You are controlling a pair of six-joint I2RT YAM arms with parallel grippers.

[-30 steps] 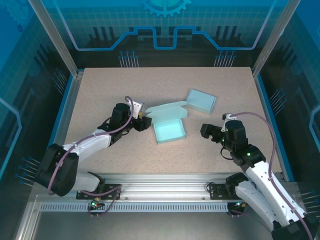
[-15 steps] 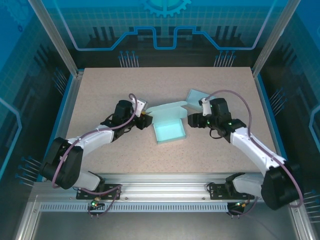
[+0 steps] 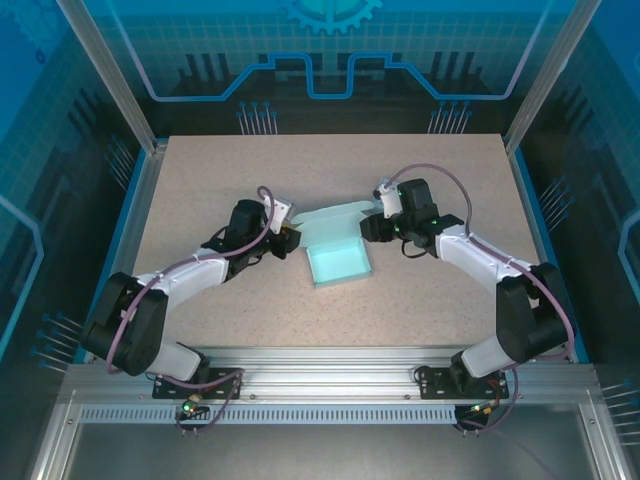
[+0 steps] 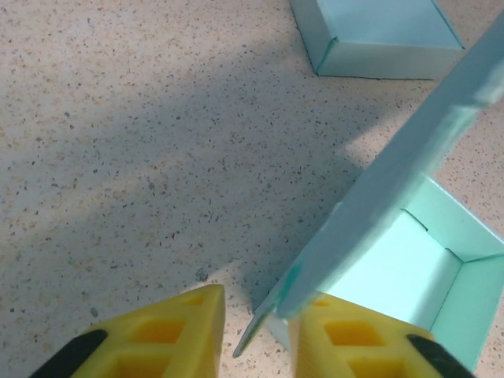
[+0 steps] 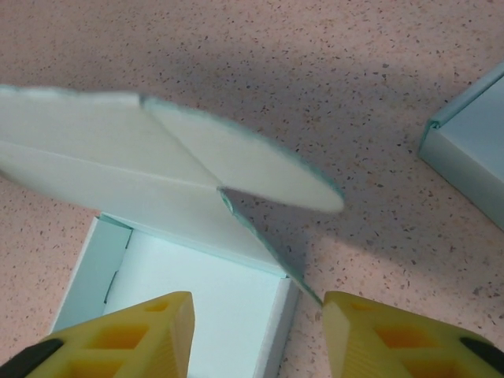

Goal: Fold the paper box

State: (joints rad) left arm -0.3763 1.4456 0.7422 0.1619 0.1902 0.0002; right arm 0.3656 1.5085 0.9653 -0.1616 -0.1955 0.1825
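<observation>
The pale teal paper box (image 3: pixel 338 264) lies open at the table's middle, its lid (image 3: pixel 335 214) raised at the far side. My left gripper (image 3: pixel 289 240) is at the box's left edge. In the left wrist view its yellow jaws (image 4: pixel 256 315) stand a little apart around a thin side flap (image 4: pixel 261 329), with a gap left of the flap. My right gripper (image 3: pixel 369 230) is at the box's right far corner. Seen from the right wrist, it (image 5: pixel 258 315) is open and straddles the box's right wall (image 5: pixel 277 331) under the lid (image 5: pixel 118 173).
A second, folded teal box (image 4: pixel 378 35) sits beyond the lid on the far right, also at the right edge (image 5: pixel 472 150) in the right wrist view. The speckled table (image 3: pixel 200 180) is bare to the left and far side.
The right arm has swung in from the table's right side to the box's right corner and now covers the second box from above. Both grippers' jaws have narrowed.
</observation>
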